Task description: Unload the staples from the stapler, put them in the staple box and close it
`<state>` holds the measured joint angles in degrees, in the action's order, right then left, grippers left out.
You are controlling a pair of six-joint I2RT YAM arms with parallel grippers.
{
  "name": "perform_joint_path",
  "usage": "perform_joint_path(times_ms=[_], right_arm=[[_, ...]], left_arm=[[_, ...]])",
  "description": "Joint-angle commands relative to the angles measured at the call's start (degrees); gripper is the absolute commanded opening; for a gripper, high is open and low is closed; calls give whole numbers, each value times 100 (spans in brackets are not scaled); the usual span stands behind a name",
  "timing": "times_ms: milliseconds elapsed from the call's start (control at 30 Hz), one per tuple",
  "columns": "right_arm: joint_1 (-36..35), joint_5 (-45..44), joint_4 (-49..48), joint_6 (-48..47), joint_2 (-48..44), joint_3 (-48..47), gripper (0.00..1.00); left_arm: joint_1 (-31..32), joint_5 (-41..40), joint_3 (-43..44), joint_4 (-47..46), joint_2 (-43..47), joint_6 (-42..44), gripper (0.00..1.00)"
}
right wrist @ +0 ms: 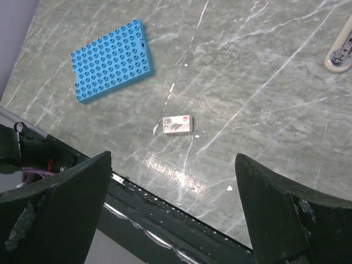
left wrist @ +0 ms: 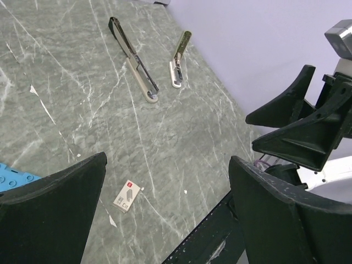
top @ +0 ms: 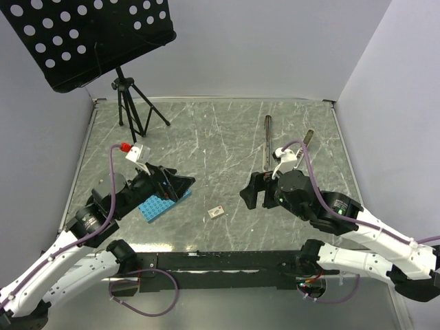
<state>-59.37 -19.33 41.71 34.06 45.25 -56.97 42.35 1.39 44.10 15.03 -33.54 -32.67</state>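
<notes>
only my left wrist camera shows the stapler point(left wrist: 135, 60) whole. it lies in the upper left of that frame, stretched flat on the marble table point(left wrist: 66, 110), with a black half toward the top and a pale half below it. a shorter brass-and-white piece point(left wrist: 178, 63) sits just beside it, not touching. from above, both lie in the upper right part of the table, and my right arm's cable partly covers the shorter piece. my right wrist camera catches just one pale rounded end at its upper right edge, and i cannot tell which of the two it belongs to. that view alone shows the blue studded plate point(right wrist: 113, 58) in full, at the upper left, with the small white tag point(right wrist: 177, 125) near the middle, apart from it.

my left claw point(left wrist: 168, 165) is spread wide and holds nothing. from above it hangs over the blue plate's upper end, with the arm reaching in from the lower left. my right claw point(right wrist: 173, 159) is also spread and empty. it points left toward the centre, below the stapler's lower end and not touching it. a black perforated board point(top: 89, 34) and a tripod point(top: 130, 103) fill the upper left of the top view.
</notes>
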Motion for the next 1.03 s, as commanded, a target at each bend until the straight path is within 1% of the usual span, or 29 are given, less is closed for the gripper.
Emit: perform_joint_path(times_ms=[0, 333, 800, 900, 1000], right_arm=[[-13, -53, -181, 48, -262, -16, 100], [-13, -132, -348, -31, -614, 55, 100], [-4, -71, -453, -102, -447, 28, 100], [-13, -45, -506, -111, -430, 54, 100], [-13, -27, -498, -111, -377, 46, 100]], left_arm=[[10, -86, -50, -255, 163, -100, 97], [19, -113, -41, -167, 225, -73, 97], [19, -121, -50, -158, 287, -144, 97], [19, -121, -24, -123, 208, -144, 99], [19, -121, 37, -17, 102, -74, 98]])
